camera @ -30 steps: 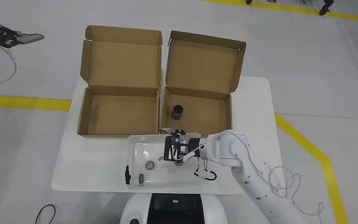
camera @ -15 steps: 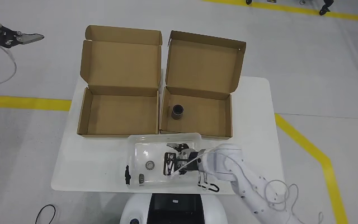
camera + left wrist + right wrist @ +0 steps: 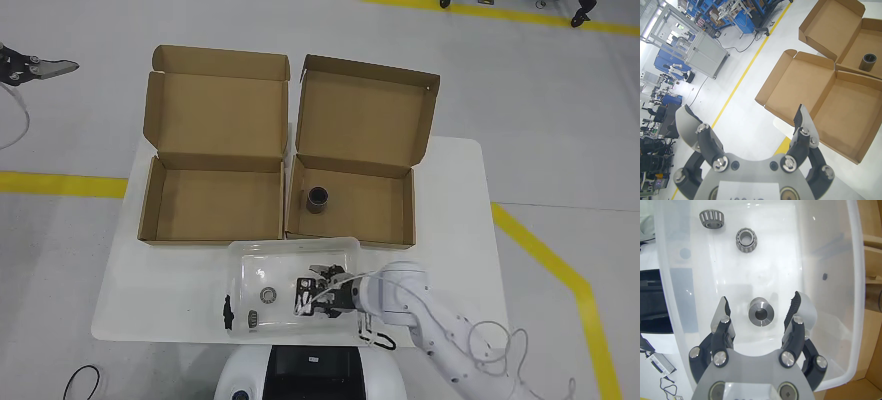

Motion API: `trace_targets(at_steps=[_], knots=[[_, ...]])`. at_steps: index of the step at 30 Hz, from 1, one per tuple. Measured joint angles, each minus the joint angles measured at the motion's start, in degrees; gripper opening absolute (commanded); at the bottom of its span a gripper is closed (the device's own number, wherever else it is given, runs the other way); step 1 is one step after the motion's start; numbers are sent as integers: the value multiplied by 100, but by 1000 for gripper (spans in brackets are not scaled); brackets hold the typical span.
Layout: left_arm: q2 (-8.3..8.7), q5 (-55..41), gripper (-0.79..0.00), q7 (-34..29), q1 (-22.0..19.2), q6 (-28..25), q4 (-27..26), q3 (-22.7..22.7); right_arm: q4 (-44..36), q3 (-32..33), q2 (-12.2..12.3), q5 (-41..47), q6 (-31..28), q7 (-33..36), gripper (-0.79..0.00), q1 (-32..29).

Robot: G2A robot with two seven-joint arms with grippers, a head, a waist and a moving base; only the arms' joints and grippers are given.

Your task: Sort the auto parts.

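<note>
Well off to the left of the clear bin, beyond the counter edge and over the floor, the left jaws hang spread wide and empty. That arm is far from anything in the bin.

Behind the bin sit two open cardboard boxes. The left box shows nothing inside, and the right box holds one dark cylinder standing on end.

Inside the bin, toward its left end, a tapered bearing rests near the front wall. A second bearing sits just beside it with its bore showing.

Nearer the bin's middle is a steel sleeve, and the coming move turns on it. The right jaws are down inside the bin, released and gripping nothing, one on each side of the sleeve. There is a clear gap on both sides and no contact.

The sleeve's bore faces straight back at the wrist, so its long axis runs almost along the jaws' own line of reach, tipped only slightly. We judge it to be standing on end on the bin floor, though we cannot be sure. Closing would then press across its round outer wall, square to that axis. We think the jaws should go a little deeper first, so that they meet the wall rather than the rim.
</note>
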Motion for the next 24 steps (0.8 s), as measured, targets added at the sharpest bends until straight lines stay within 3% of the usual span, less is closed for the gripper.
trace_targets(at_steps=[8, 14, 18, 20, 24], knots=[[0, 0, 0, 0, 0, 0, 0, 0, 165, -87, 12, 23, 95, -74, -308, 89], [0, 0, 0, 0, 0, 0, 0, 0, 308, -167, 20, -2, 151, -100, -332, 140], [0, 0, 0, 0, 0, 0, 0, 0, 385, -178, 30, 20, 149, -134, -449, 185], [0, 0, 0, 0, 0, 0, 0, 0, 407, -185, 38, 18, 149, -141, -579, 198], [0, 0, 0, 0, 0, 0, 0, 0, 418, -206, 51, 9, 167, -113, -754, 217]])
